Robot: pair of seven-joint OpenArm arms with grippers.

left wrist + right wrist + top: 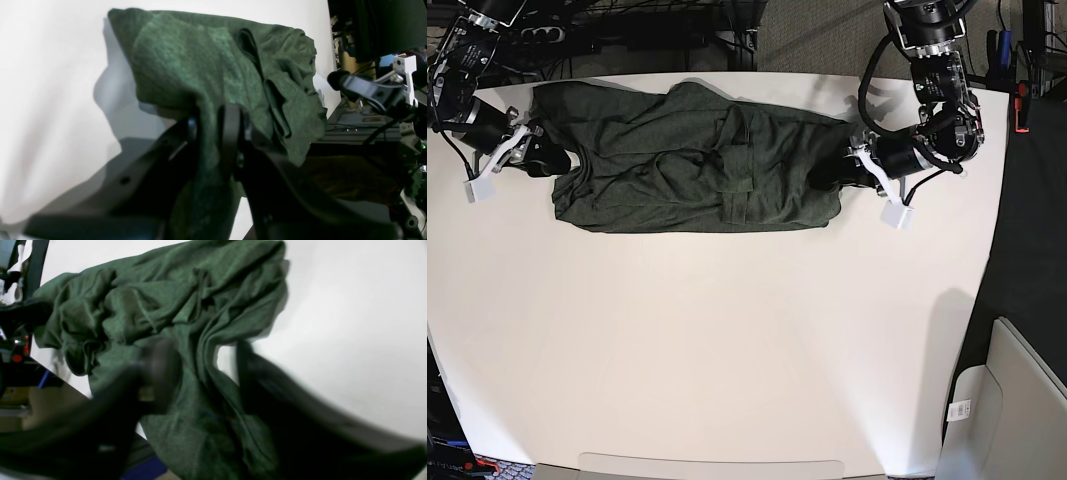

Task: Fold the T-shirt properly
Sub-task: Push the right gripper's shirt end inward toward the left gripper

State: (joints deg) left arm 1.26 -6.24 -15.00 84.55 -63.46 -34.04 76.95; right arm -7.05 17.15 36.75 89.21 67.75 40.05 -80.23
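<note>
Lying lengthwise across the upper frame, the T-shirt (687,170) is stretching between your arms. Your left end effector (839,168) is pinching its right end; your right end effector (545,158) is gaping wide at its left end.

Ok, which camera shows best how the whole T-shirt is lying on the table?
The base view: the T-shirt shows whole, stretched sideways along the table's far edge between both arms. The left wrist view shows most of the T-shirt, with cloth pinched in the left gripper. The right wrist view looks along the wrinkled folds to the other gripper.
</note>
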